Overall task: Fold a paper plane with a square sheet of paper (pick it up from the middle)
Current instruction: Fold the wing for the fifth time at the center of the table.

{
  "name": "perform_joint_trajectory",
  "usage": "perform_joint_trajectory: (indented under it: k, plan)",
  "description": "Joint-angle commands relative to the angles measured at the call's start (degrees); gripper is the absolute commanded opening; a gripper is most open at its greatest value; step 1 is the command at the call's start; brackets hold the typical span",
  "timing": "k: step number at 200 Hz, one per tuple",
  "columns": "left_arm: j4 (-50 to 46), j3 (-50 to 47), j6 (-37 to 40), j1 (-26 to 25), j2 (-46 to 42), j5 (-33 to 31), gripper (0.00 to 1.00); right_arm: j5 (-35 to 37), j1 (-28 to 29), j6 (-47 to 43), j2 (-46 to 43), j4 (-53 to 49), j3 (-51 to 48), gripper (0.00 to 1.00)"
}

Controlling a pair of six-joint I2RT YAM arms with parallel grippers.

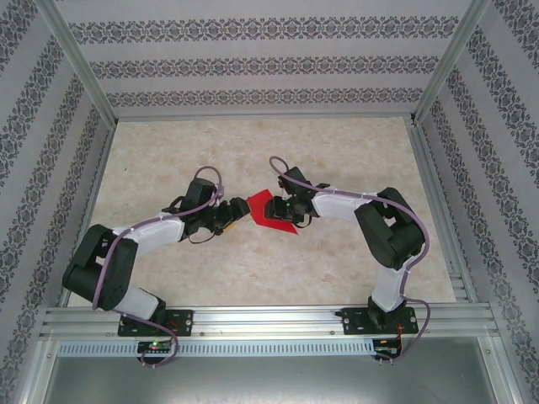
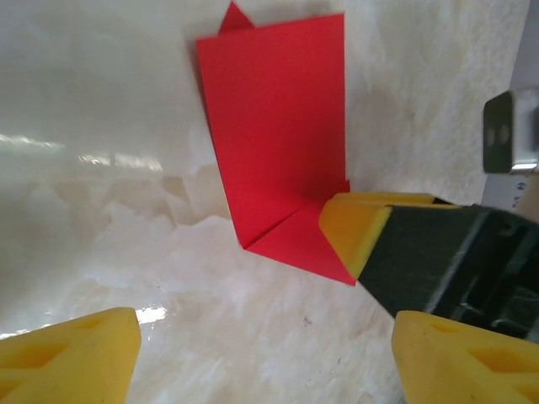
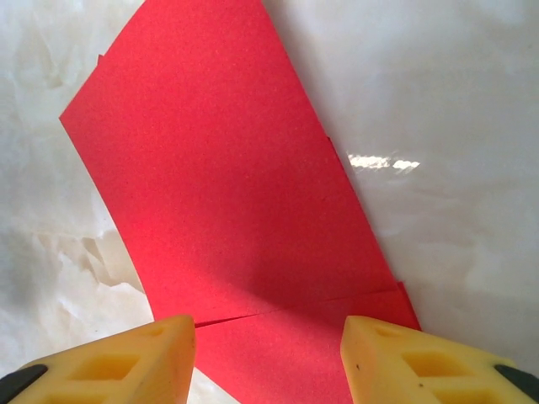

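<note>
Top external shows you the partly folded red sheet of paper (image 1: 263, 204) flat on the table (image 1: 210, 278) between your left gripper (image 1: 237, 215) and right gripper (image 1: 282, 212). The left hangs wide open beside it, gripping nothing. The right is spread open over the sheet, one fingertip (image 2: 354, 223) pressing a folded corner.

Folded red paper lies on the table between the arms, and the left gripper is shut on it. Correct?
No: the left gripper is open, fingers wide apart and clear of the red paper, per the left wrist view. The rest holds.
</note>
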Motion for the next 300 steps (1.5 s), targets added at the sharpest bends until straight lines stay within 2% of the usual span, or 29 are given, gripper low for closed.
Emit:
perform_joint_trajectory:
  k: [1, 56, 121, 162, 240, 300]
  plan:
    - [4.1, 2.5, -2.8, -1.8, 2.3, 1.3, 0.76, -3.3, -1.8, 1.9, 0.4, 3.4, -3.4, 0.51]
    - [6.5, 5.8, -6.2, -5.2, 8.3, 1.5, 0.69, -11.3, -5.8, 6.2, 0.8, 11.3, -8.1, 0.51]
    - [6.6, 8.6, -8.5, -7.0, 12.8, 0.5, 0.65, -15.7, -7.9, 8.4, 1.1, 16.2, -10.9, 0.51]
    - [5.7, 9.7, -9.4, -7.4, 14.2, -0.7, 0.6, -16.7, -8.9, 8.7, 1.2, 17.5, -11.9, 0.51]
    - [6.2, 10.9, -10.3, -7.5, 15.9, -1.5, 0.6, -17.9, -9.8, 9.1, 1.4, 19.0, -12.8, 0.51]
    - [9.4, 11.8, -11.2, -7.5, 17.3, -1.6, 0.51, -19.2, -10.5, 9.5, 1.1, 20.8, -13.6, 0.51]
